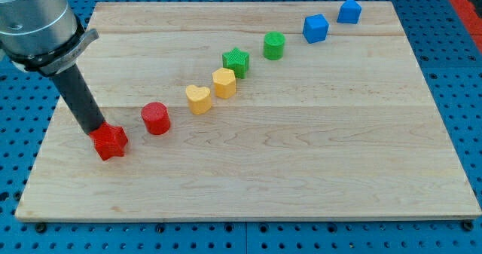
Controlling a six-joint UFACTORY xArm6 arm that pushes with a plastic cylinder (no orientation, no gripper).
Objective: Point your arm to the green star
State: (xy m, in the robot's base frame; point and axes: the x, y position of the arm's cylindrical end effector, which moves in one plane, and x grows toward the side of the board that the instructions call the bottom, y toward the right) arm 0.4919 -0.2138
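The green star (236, 61) sits on the wooden board (301, 163) above its middle, touching the yellow hexagon (224, 82) at its lower left. My tip (99, 128) is far to the view's left of the star, at the upper left edge of the red star (110, 142). The rod rises from there to the arm's grey body at the view's top left.
The blocks lie in a diagonal line rising to the view's right: red star, red cylinder (156, 117), yellow heart (198, 99), yellow hexagon, green star, green cylinder (274, 45), blue cube (315, 28), blue triangular block (349, 10). A blue pegboard surrounds the board.
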